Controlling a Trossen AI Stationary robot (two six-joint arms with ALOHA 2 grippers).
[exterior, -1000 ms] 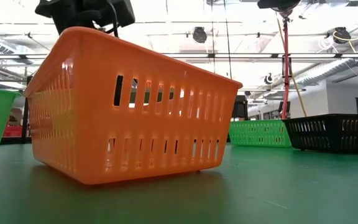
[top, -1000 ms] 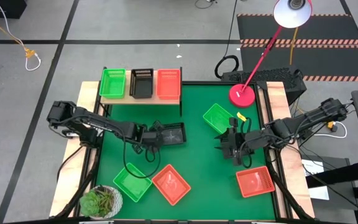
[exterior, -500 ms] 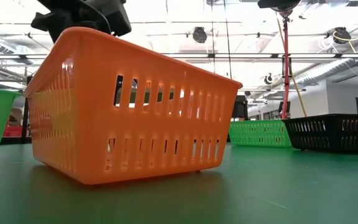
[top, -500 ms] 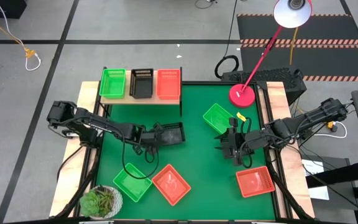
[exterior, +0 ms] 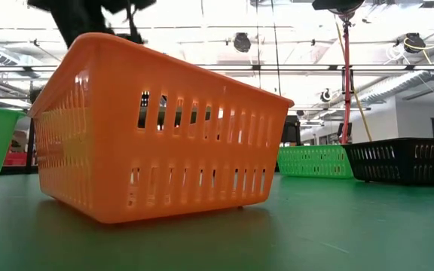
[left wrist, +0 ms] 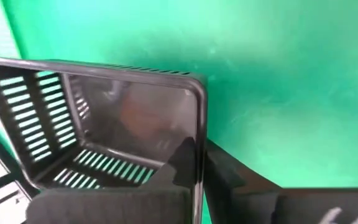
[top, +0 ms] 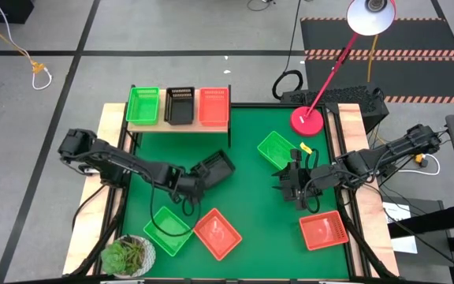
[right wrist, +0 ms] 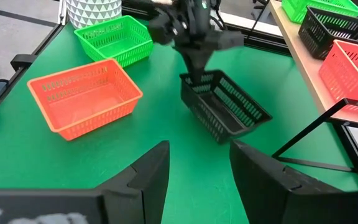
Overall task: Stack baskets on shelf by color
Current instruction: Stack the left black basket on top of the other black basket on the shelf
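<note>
My left gripper (top: pixel 198 180) is shut on a black basket (top: pixel 216 166) over the middle of the green mat; the right wrist view shows this basket (right wrist: pixel 225 106) tilted under it. The wooden shelf (top: pixel 178 125) at the far left carries a green basket (top: pixel 143 105), a black one (top: pixel 180 104) and a red one (top: pixel 213 106). On the mat rest two green baskets (top: pixel 277 148) (top: pixel 168 230) and two red ones (top: pixel 217 233) (top: pixel 322 229). At the right my right gripper (right wrist: pixel 197 180) stands open with nothing between its fingers. My left gripper pinches the black basket's end wall by its rim (left wrist: pixel 197 149), one finger (left wrist: pixel 182 163) inside the basket and one outside. In the right wrist view the fingers come from above onto the rim (right wrist: pixel 189 78). The basket hangs tilted below them; whether its low edge touches the mat I cannot tell.
A potted plant (top: pixel 128 255) stands at the near left corner and a red lamp base (top: pixel 307 120) at the far right. Another black basket (exterior: pixel 409 159) shows at the right of the low view. Bare mat lies between the shelf and the held basket.
My left gripper has shut on the black basket's end wall and risen, moving a little toward the near edge. The basket, flat on the mat before, has tipped up at the held end and turned about.
</note>
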